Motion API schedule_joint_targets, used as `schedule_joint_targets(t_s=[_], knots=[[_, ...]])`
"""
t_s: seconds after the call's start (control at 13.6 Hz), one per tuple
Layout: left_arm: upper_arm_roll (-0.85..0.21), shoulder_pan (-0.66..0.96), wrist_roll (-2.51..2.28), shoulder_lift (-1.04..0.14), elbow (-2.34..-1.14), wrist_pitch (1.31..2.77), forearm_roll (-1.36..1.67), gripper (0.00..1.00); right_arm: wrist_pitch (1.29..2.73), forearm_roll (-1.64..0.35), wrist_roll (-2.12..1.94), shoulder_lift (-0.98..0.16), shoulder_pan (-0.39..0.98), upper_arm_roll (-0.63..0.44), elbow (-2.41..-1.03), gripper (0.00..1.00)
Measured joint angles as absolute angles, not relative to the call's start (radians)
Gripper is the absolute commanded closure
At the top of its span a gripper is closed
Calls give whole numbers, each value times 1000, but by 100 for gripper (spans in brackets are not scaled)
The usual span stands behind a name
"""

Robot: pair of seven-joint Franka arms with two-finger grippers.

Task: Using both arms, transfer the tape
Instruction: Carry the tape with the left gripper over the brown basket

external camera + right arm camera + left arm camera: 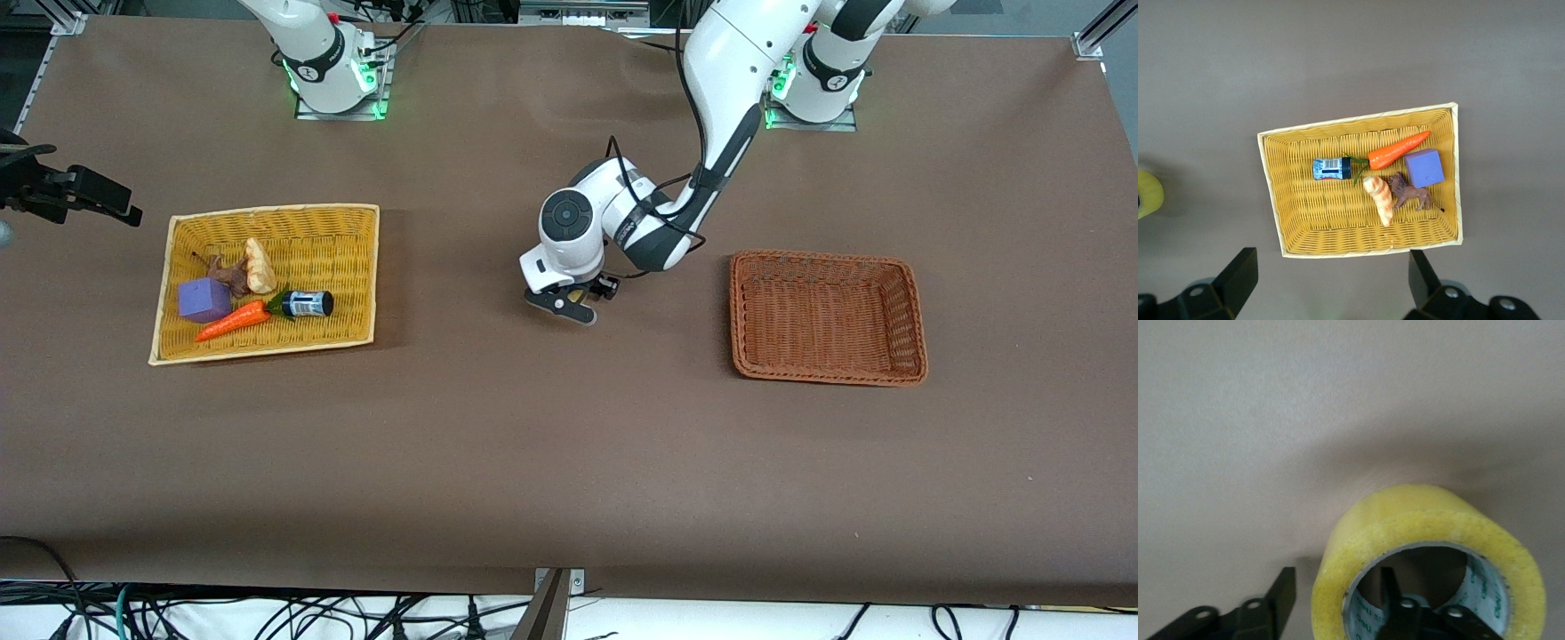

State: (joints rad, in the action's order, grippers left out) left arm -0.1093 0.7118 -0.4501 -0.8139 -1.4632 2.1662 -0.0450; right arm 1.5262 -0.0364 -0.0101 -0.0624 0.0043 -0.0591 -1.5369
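Observation:
The tape, a yellowish ring with a grey core, rests on the brown table between the two baskets; a sliver of it shows under the left hand and at the edge of the right wrist view. My left gripper is down at it, open, with one finger inside the ring's hole and the other outside the wall, a small gap showing beside the outer finger. My right gripper hangs high over the table beside the yellow basket, open and empty, and waits.
A yellow wicker basket toward the right arm's end holds a carrot, a purple block, a small dark bottle, a bread piece and a toy animal. An empty brown wicker basket lies toward the left arm's end.

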Motion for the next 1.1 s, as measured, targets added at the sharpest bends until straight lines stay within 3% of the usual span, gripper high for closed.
schedule_joint_targets(t_s=[0.59,1.1], knots=[[-108,712,-449,-785,-1426,2147,-45,100,1527,-37,-10,-81,8,-57,-1535,0],[-68,632,-533,-615,-1413,1940,-46,100,1528,-37,-10,-87,19,-54,-1529,0]])
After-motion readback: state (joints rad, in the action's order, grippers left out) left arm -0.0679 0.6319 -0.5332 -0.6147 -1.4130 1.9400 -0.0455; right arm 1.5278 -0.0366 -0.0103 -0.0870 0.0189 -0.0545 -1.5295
